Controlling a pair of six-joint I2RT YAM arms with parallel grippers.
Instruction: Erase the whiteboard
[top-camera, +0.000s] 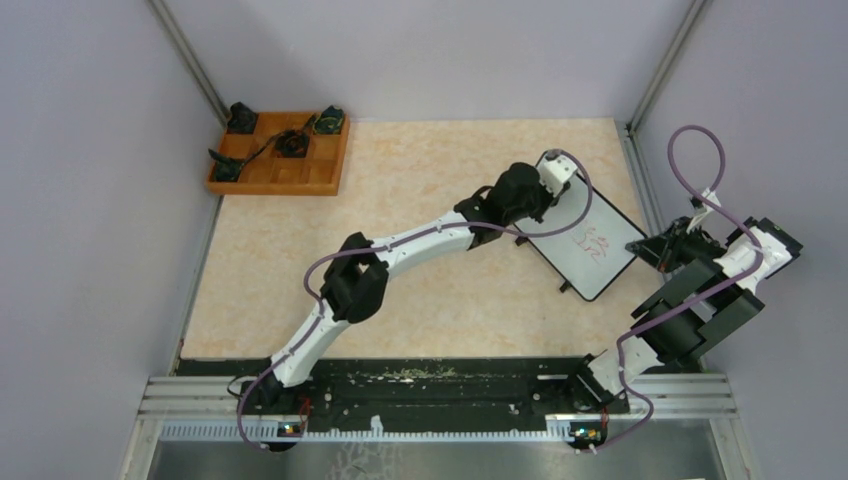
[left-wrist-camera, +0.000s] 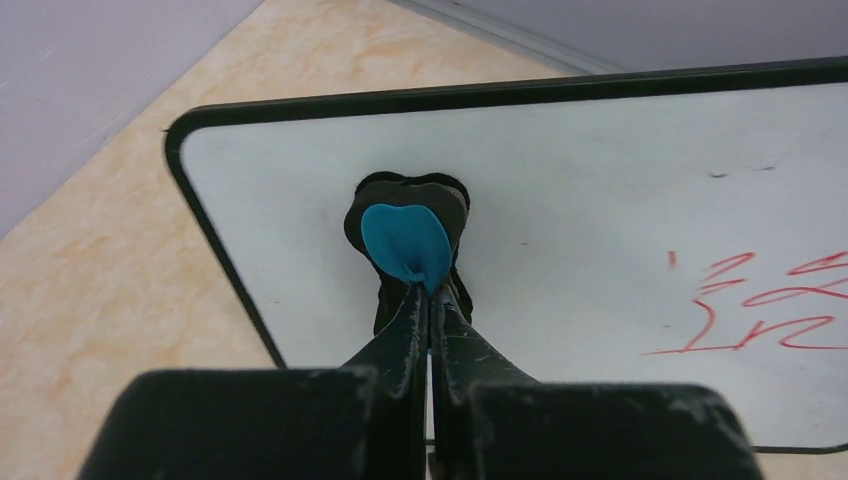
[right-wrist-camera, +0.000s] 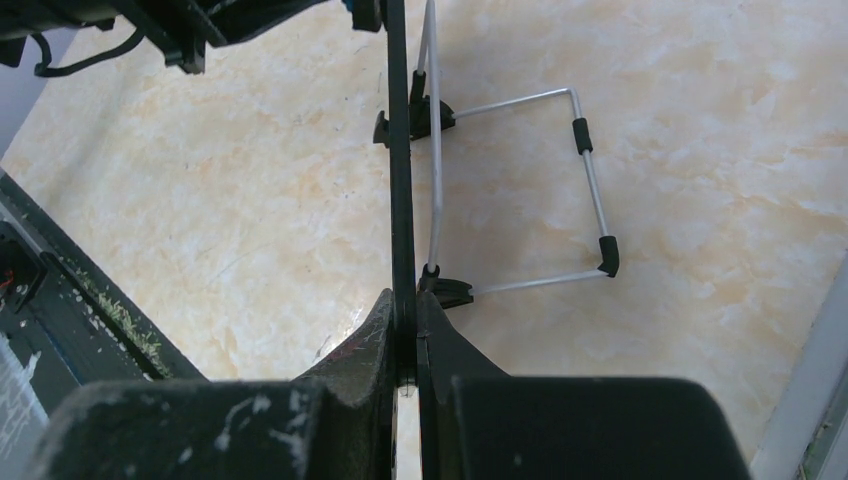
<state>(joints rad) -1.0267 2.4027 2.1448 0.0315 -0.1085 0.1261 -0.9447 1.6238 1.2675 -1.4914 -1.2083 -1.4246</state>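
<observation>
Whiteboard (top-camera: 588, 268) propped on a wire stand (right-wrist-camera: 590, 190) at the desk's (top-camera: 420, 170) right side; red marks (left-wrist-camera: 760, 310) are carried on it. Its frame edge is pinched by the right gripper (right-wrist-camera: 405, 320), forearm folded back. An eraser (left-wrist-camera: 405, 240) is pinched by the left gripper (left-wrist-camera: 430, 300) and held against the bare white part, arm stretched diagonally across.

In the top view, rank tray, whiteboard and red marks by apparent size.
Largest, too close to rank: tray and whiteboard, which is tilted and partly hidden by the left arm.
Smallest: red marks.
</observation>
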